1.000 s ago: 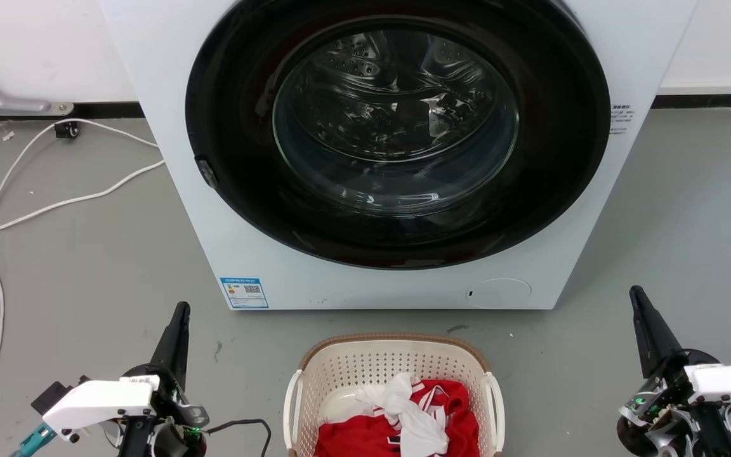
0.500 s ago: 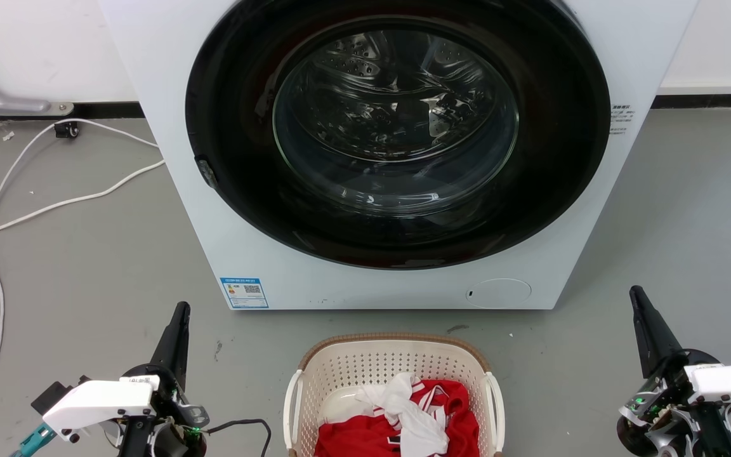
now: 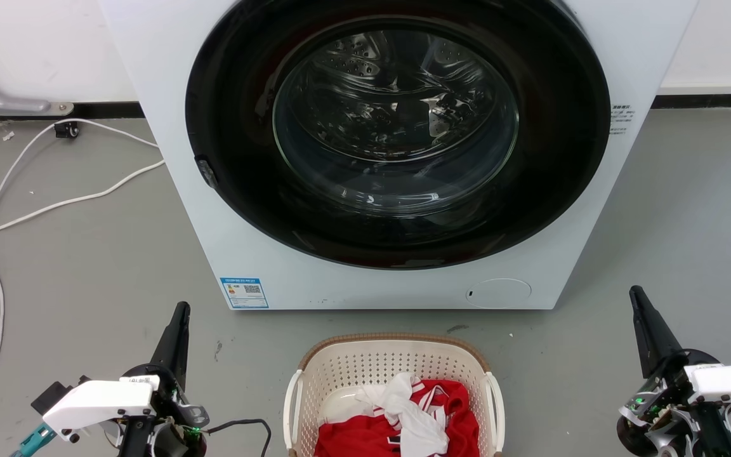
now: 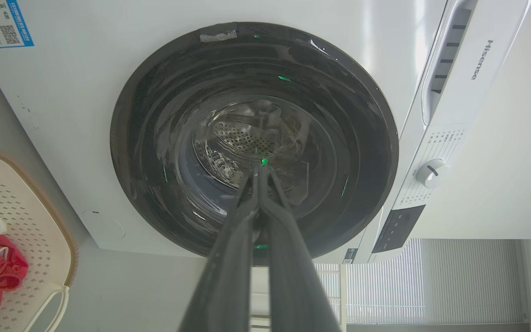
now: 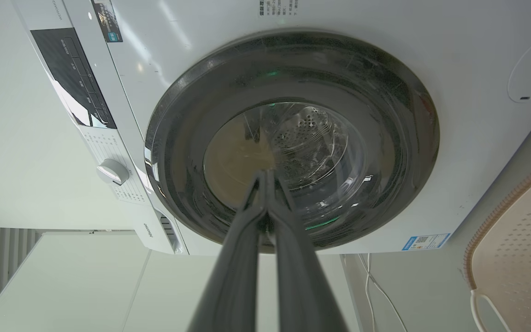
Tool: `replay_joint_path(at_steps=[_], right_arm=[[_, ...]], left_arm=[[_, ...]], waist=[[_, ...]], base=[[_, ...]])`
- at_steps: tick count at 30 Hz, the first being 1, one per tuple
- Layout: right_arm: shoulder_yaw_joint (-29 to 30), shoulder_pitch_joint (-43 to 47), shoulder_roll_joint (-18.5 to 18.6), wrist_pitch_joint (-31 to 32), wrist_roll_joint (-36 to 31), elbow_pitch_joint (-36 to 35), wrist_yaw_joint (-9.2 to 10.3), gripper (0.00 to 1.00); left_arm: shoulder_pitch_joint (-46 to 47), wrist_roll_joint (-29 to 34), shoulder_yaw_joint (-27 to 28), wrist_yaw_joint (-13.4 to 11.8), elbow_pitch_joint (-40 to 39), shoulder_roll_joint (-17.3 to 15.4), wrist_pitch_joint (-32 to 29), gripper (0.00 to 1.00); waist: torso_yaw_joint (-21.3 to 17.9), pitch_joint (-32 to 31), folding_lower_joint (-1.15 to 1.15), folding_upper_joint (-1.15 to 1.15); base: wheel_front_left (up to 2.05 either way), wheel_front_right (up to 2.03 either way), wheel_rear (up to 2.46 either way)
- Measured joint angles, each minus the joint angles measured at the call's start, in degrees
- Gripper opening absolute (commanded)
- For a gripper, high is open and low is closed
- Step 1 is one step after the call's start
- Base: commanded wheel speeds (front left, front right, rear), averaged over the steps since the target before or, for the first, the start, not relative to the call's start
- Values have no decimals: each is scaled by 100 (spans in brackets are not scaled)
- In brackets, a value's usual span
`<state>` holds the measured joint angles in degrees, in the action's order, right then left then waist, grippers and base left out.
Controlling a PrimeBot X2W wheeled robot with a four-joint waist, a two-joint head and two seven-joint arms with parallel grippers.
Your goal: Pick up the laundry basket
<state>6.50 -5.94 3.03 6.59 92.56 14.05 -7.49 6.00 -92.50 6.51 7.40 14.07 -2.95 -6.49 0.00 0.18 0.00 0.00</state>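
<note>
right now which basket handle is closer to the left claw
The handle on the laundry basket's left side, facing the left claw; the other handle sits across the basket, toward the right claw.

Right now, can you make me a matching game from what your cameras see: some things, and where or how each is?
1. laundry basket
2. white cable
3. left gripper
4. washing machine

A. shut, lower left of the head view
B. trails over the floor at the left
C. round dark door, closed
D. holds red and white clothes

Pairs: 1-D, 2-B, 3-A, 4-C
</note>
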Motion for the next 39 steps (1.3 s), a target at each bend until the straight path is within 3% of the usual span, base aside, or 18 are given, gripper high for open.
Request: replay_joint_path(at_steps=[39], right_arm=[[2, 0, -2, 0, -1, 0, 0, 0]], left_arm=[[0, 4, 2, 0, 0, 2, -1, 0]], waist=[[0, 0, 0, 0]], base=[[0, 0, 0]])
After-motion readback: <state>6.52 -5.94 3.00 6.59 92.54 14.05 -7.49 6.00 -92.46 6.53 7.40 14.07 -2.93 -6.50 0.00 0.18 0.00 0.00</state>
